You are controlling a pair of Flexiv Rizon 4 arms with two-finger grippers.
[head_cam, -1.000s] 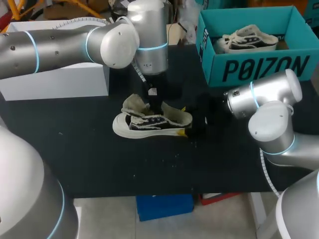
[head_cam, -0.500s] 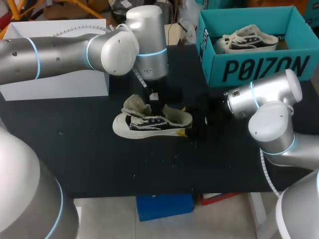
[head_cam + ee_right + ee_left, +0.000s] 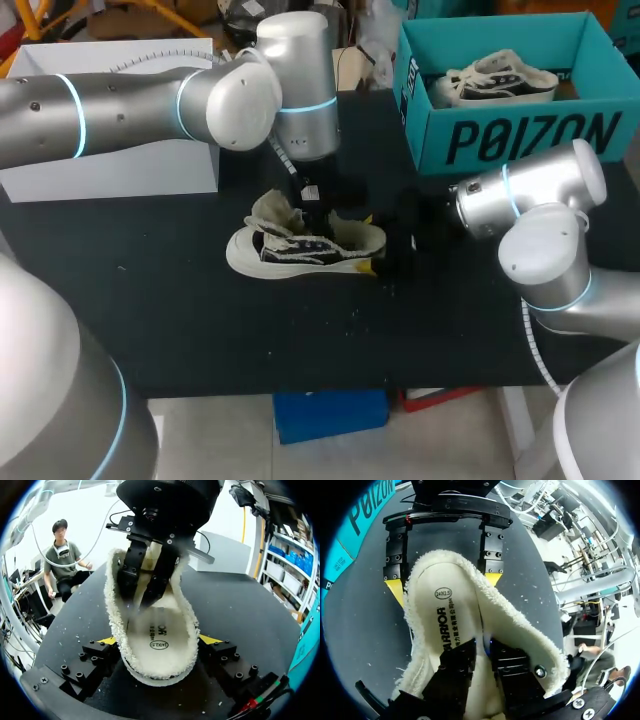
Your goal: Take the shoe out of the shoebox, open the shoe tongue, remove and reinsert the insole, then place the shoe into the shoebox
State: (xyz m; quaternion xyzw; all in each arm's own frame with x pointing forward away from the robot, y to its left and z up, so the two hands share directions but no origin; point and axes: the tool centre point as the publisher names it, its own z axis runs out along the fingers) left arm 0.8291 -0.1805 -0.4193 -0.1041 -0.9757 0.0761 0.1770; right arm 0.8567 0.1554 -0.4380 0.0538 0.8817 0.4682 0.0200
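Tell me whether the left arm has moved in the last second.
Yes, slightly. The left arm has come down toward the shoe; its rounded joint now sits lower against the white box behind it.

Shoe out on the table, shoebox open at the far right

The shoe (image 3: 305, 245) stood on the dark tabletop near the middle, well apart from the shoebox (image 3: 520, 140), toe toward my left and heel toward my right. It had a white sole, a black upper with pale laces and a cream fleece lining; its tongue (image 3: 270, 210) was pulled up and back, leaving the mouth wide open. The insole (image 3: 445, 615), cream and fleecy with an oval stamp and dark print, lay inside along the bottom. The heel end sat between the yellow tips of the right gripper (image 3: 158, 640), touching both. The teal shoebox was lidless, and a second shoe (image 3: 495, 80) of the same kind lay in it.
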